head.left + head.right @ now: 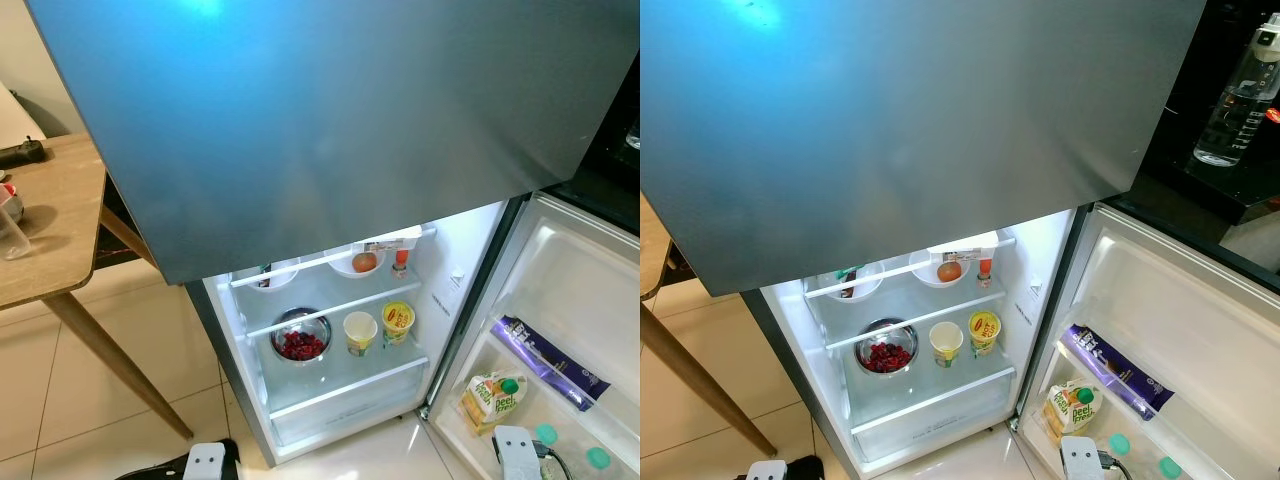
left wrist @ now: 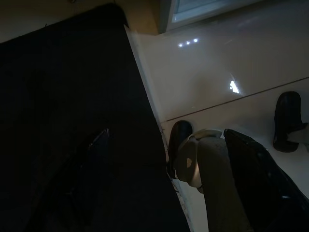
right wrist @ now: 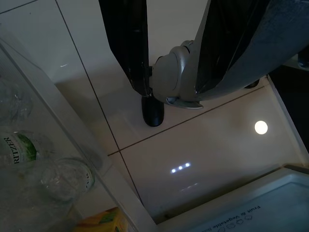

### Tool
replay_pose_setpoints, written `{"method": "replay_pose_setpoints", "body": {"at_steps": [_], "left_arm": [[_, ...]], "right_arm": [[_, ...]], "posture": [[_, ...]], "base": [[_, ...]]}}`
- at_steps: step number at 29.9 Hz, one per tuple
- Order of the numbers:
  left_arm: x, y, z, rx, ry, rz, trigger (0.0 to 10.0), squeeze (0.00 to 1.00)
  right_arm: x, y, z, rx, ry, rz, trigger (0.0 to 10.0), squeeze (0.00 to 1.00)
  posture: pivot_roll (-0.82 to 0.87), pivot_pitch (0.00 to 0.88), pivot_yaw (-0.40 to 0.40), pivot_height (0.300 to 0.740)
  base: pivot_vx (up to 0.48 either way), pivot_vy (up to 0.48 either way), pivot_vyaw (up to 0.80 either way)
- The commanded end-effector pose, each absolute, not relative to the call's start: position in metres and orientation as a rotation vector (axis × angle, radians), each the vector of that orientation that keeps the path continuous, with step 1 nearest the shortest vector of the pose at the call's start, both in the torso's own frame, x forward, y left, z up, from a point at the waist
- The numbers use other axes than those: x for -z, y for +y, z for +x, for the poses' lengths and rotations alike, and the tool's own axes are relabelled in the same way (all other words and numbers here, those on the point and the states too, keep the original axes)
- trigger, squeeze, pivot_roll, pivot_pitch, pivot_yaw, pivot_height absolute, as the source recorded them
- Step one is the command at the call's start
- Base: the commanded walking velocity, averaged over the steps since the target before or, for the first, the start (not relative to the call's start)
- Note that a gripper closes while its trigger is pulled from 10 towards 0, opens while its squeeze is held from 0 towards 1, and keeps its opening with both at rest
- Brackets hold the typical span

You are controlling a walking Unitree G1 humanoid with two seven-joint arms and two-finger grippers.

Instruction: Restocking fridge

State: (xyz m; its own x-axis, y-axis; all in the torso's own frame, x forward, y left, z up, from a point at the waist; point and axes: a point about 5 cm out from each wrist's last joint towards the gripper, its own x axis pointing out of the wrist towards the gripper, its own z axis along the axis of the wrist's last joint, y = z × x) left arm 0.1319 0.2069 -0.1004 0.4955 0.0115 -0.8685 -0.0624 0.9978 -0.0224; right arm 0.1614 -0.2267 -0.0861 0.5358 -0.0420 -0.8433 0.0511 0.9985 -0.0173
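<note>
The fridge's lower compartment (image 1: 340, 385) stands open and lit below the closed grey freezer door (image 1: 320, 110). On its shelves sit a steel bowl of red berries (image 1: 301, 338), a white cup (image 1: 360, 330), a yellow cup (image 1: 398, 320), a bowl with an orange fruit (image 1: 364, 262) and a small red bottle (image 1: 400, 262). The open door's shelf (image 1: 590, 415) holds a juice carton (image 1: 492, 397), a purple bar (image 1: 550, 362) and teal-capped bottles (image 1: 545, 434). My left gripper (image 1: 205, 460) and right gripper (image 1: 515, 450) hang low at my sides, holding nothing I can see.
A wooden table (image 1: 50, 220) with slanted legs stands at the left of the fridge. A clear water bottle (image 1: 1240, 90) rests on a dark counter at the upper right. Pale floor tiles (image 1: 90, 420) lie in front. My own legs (image 3: 169, 82) stand beside the door shelf.
</note>
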Motion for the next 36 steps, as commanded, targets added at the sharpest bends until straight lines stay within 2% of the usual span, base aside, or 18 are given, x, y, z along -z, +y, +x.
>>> {"method": "replay_pose_setpoints", "body": {"at_steps": [1, 36], "left_arm": [[0.1022, 0.2050, 0.1284, -0.029, 1.073, -0.045, 10.0, 0.00], [0.1037, 0.2011, 0.1263, -0.017, 1.089, -0.040, 10.0, 0.00]], "right_arm": [[0.0866, -0.2223, 0.1627, 0.025, 1.012, 0.012, 10.0, 0.00], [0.0890, -0.2244, 0.1578, 0.060, 1.051, 0.001, 10.0, 0.00]], "posture": [[-0.06, 0.000, -0.013, 0.740], [-0.06, 0.000, -0.016, 0.740]], "base": [[0.000, 0.000, 0.00], [0.000, 0.000, 0.00]]}}
